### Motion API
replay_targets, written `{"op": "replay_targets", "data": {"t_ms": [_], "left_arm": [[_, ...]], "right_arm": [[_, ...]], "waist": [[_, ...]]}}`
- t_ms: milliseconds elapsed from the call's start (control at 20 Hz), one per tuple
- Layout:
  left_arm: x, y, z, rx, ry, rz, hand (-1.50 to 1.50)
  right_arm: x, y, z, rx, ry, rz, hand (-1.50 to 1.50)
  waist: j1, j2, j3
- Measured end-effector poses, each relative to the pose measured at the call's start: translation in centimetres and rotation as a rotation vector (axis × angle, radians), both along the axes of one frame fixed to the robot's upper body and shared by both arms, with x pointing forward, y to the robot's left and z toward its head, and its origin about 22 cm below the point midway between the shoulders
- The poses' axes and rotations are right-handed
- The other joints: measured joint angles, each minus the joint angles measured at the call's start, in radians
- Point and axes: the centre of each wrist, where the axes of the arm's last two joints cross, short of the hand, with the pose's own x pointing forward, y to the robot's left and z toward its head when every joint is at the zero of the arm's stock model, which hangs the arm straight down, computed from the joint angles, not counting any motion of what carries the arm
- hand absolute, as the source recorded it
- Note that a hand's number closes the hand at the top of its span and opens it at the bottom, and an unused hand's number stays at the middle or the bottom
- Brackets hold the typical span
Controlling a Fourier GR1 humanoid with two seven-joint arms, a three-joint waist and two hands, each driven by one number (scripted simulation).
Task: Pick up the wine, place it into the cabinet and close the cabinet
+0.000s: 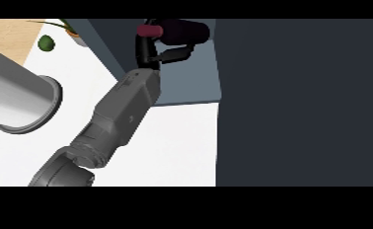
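Head view gives us the wine held sideways above the cabinet shelf. Our left hand sits just below it, fingers curled around the bottle, one touching the red neck. The dark cabinet door borders the worktop's right edge.

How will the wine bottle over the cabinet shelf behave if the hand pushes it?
The wine bottle appears to be held sideways in the left hand over the cabinet shelf, so a push would probably move it along with the hand. Its round body may slip against the left hand. It looks rigid, not floppy.
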Motion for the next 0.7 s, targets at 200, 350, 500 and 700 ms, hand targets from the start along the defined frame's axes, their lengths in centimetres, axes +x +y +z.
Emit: {"op": "replay_targets", "data": {"t_ms": [200,350,500,700], "left_arm": [[-0.1,0.1,-0.4,0.032,0.016,0.006,-1.50],[-0.3,0.2,-0.8,0.058,0.022,0.014,-1.50],[-0.5,0.5,-1.3,0.092,0.035,0.026,-1.50],[-0.6,0.8,-1.7,0.128,0.048,0.036,-1.50]], "right_arm": [[0.2,-0.1,0.1,0.001,-0.008,-0.006,-1.50],[0.2,0.0,0.2,0.007,-0.011,-0.004,-1.50],[0.2,0.1,0.4,0.004,-0.016,0.004,-1.50],[0.3,-0.1,0.4,-0.009,-0.024,0.001,-1.50]], "waist": [[0.001,0.002,0.000],[-0.001,0.002,0.001],[-0.006,0.004,0.000],[-0.009,0.007,0.000]]}}
